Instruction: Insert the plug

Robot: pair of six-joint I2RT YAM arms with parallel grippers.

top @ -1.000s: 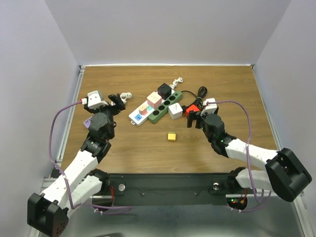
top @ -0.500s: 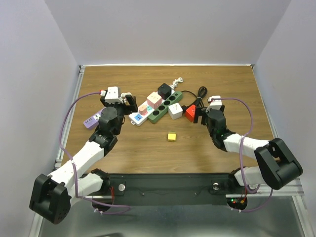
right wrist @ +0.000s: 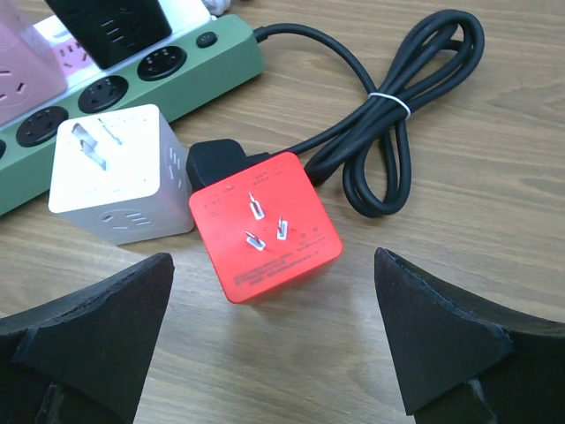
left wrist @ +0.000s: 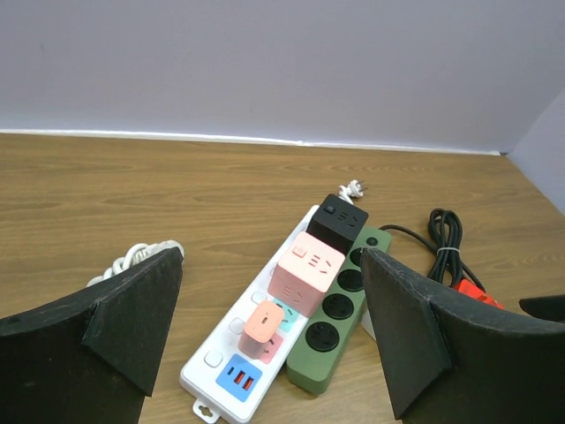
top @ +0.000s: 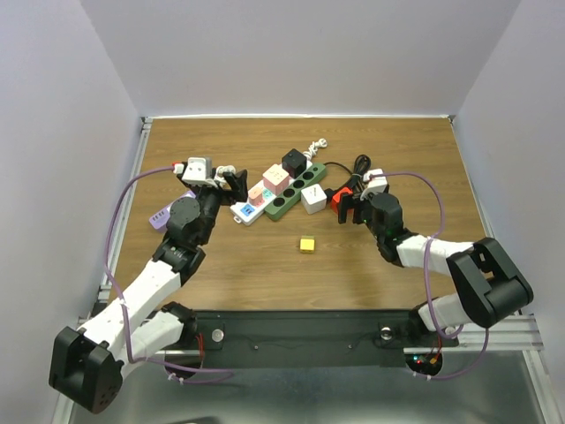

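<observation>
the right arm stretches low from the near edge toward mid-table. the right gripper (top: 347, 205) has its fingers spread wide and grips nothing. it faces the red plug (right wrist: 265, 225), which lies prongs up, right of the tabletop's centre, just beside a white cube adapter (right wrist: 119, 172) and near the green power strip (right wrist: 132, 79). the left arm angles in from the left edge, with the left gripper (top: 231, 180) likewise apart and pointed at the white power strip (left wrist: 256, 353).

The table (right wrist: 459, 274) looks like wood-grain laminate with a faint sheen. The red plug cube (right wrist: 300, 212) is smooth matt plastic with bright metal prongs (right wrist: 255, 206). The green power strip (left wrist: 311, 371) is satin plastic, the white power strip (left wrist: 201, 378) glossier. The black cable (right wrist: 349, 143) looks rubbery and slightly shiny.
</observation>
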